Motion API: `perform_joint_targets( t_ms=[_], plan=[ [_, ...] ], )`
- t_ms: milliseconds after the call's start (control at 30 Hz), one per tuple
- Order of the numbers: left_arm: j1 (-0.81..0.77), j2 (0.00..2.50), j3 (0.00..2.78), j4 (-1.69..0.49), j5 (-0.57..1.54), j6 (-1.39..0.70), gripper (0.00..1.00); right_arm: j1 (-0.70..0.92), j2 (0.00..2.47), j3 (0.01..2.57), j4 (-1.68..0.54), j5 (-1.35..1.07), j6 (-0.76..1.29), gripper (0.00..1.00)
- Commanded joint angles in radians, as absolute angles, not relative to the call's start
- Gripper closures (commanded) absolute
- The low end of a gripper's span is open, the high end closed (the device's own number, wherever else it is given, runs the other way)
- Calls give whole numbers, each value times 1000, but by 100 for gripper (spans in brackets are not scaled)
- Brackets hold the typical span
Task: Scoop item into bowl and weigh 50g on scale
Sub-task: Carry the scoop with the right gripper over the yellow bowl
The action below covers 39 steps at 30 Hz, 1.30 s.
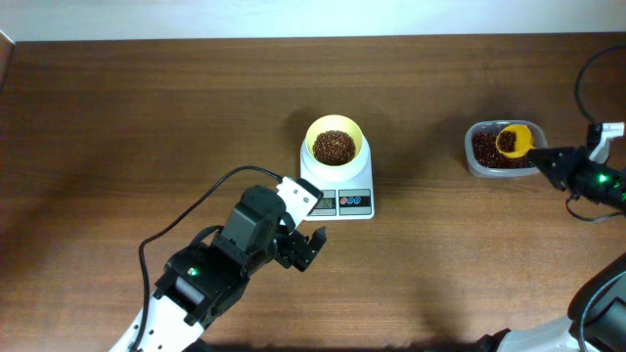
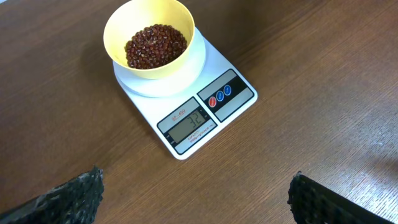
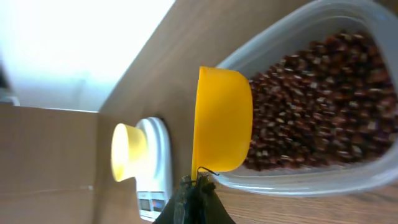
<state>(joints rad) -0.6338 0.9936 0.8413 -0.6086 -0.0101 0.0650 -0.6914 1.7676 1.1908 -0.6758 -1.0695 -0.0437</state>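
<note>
Here's the left arm (image 1: pixel 210 274): glossy black housings over a white shell, green light glowing, a thin black cable (image 1: pixel 252 168) looping off. The left hand (image 2: pixel 198 200) has knobbly black fingers (image 2: pixel 71 198). The right arm (image 1: pixel 577 176): black, green-lit, white fitting (image 1: pixel 608 130).

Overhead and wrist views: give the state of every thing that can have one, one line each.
bowl: upright on the scale, partly filled with beans.
scale: switched on, display looks like 32.
clear container: open, beans inside.
yellow scoop: loaded with beans, over the clear container.
left tool: open, empty.
right tool: shut on the yellow scoop's handle.
</note>
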Motion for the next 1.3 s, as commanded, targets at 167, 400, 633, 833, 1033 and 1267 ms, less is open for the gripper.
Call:
perform_joint_targets(
  t_ms=[167, 400, 633, 833, 1033, 1267],
  plan=[
    [-640, 1000, 835, -607, -3, 84, 1, -693, 1774, 1182, -673, -1291, 47, 96],
    [-640, 1000, 835, -607, -3, 84, 1, -587, 1774, 1182, -666, -1308, 88, 96],
    [-640, 1000, 835, -607, -3, 84, 1, -349, 1774, 1182, -330, -1298, 397, 96],
    [-640, 1000, 835, -607, -3, 84, 1, -168, 1774, 1182, -74, -1240, 608, 96],
    [-640, 1000, 835, -607, -3, 84, 1, -59, 1774, 1182, -63, -1218, 645, 96],
    [-640, 1000, 835, -607, -3, 84, 1, 46, 1774, 1182, -63, -1142, 604, 96]
  ],
)
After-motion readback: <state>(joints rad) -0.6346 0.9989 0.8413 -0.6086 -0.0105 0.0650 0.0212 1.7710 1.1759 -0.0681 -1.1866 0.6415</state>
